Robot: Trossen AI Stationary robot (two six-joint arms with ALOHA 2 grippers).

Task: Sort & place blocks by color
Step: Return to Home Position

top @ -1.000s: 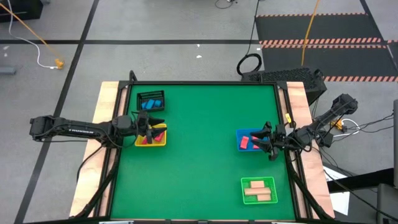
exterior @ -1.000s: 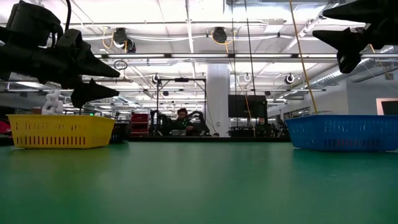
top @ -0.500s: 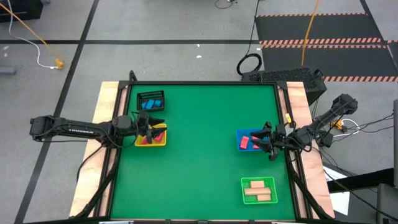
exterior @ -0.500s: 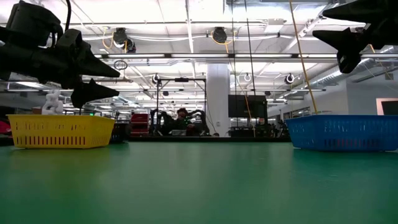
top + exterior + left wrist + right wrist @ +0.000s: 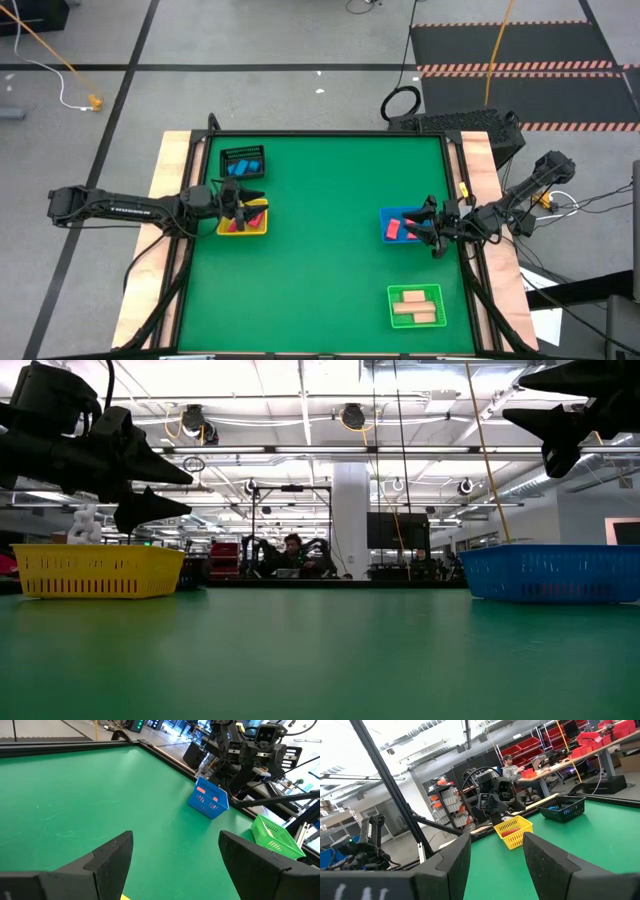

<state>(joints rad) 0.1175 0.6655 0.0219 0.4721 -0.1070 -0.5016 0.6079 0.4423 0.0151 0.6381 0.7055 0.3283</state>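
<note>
My left gripper (image 5: pixel 256 203) hovers open over the yellow tray (image 5: pixel 226 229), which holds red blocks (image 5: pixel 238 224). My right gripper (image 5: pixel 424 224) hovers open over the blue tray (image 5: pixel 384 216), where a red block (image 5: pixel 393 230) lies. Blue blocks (image 5: pixel 244 167) lie in the black wire basket (image 5: pixel 241 153). Tan blocks (image 5: pixel 415 307) lie in the green tray (image 5: pixel 393 320). Nothing sits between the fingers in the left wrist view (image 5: pixel 175 851) or the right wrist view (image 5: pixel 496 847). In the low view my right gripper hangs well above its tray, my left only just above its tray.
The middle of the green table (image 5: pixel 325 240) carries no objects. A raised black rim (image 5: pixel 330 134) borders the table. Beyond the far edge a person (image 5: pixel 292 548) sits in the room behind.
</note>
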